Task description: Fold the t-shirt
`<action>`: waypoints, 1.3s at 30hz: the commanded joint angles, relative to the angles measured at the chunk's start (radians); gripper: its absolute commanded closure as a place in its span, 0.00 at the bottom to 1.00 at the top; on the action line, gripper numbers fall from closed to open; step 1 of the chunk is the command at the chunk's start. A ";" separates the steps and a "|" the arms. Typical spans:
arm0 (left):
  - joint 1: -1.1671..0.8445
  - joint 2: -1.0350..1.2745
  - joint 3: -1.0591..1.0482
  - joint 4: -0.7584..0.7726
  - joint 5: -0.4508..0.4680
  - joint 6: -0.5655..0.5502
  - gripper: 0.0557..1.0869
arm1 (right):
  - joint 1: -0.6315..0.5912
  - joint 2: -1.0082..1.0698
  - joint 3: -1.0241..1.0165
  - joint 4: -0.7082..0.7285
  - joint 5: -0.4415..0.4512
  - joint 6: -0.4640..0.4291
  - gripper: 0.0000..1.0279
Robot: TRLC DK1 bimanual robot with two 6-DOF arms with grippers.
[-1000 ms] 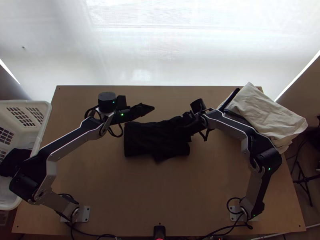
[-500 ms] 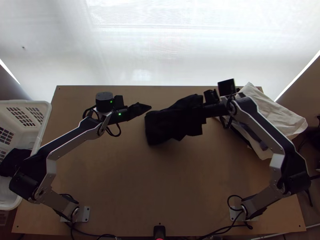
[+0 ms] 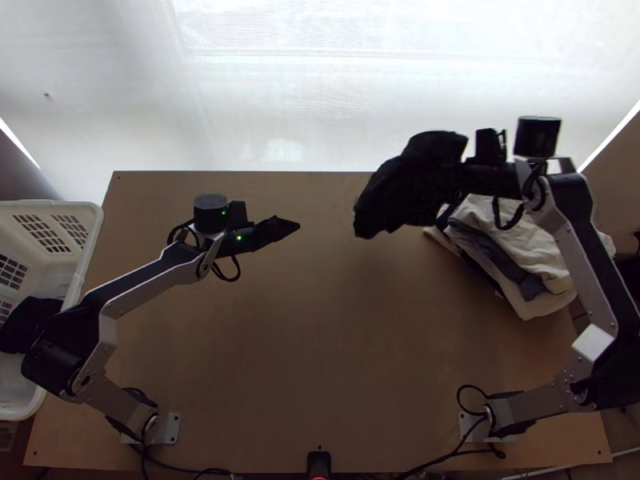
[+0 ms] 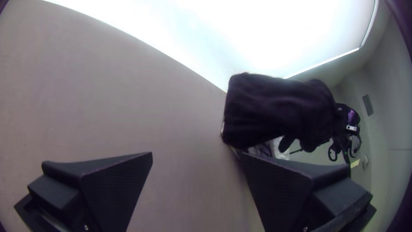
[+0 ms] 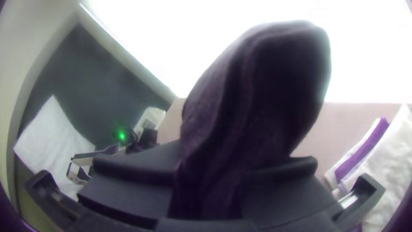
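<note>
Bench (image 3: 320,360): carrying your pile of cloths (image 3: 546,304) at right, likely destination.
T-shirt (image 3: 408,180): hanging bundled, raised near the far edge, presumably for stacking.
Right hand (image 5: 212,184): you are clamping the T-shirt, probably keeping folds together.
Left hand (image 4: 195,154): standing empty, fingers apart, apparently leaving room.

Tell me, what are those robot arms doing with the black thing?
The robot's black right gripper is pinching a black cloth t-shirt and holding it up in a thick bundle, close to a pile of cream and dark cloths. The black left gripper is open and empty over the light wooden table.
</note>
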 commanded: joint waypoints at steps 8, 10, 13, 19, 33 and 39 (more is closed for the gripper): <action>0.003 0.000 -0.064 0.027 0.013 0.028 0.04 | -0.300 -0.027 0.049 0.119 -0.111 0.016 0.97; 0.006 -0.003 -0.066 0.027 0.013 0.030 0.04 | -0.316 -0.033 0.046 0.117 -0.118 0.025 0.97; 0.012 -0.003 -0.069 0.027 0.014 0.031 0.04 | -0.342 -0.050 0.034 0.114 -0.119 0.025 0.97; 0.023 -0.003 -0.070 0.027 0.025 0.033 0.04 | -0.406 -0.087 0.006 0.111 -0.119 0.030 0.97; 0.027 -0.003 -0.047 0.027 0.030 0.019 0.04 | -0.606 -0.159 -0.156 0.117 -0.180 0.013 0.97; 0.044 -0.004 -0.033 0.020 0.037 0.016 0.04 | -0.710 -0.175 -0.248 0.116 -0.185 -0.027 0.97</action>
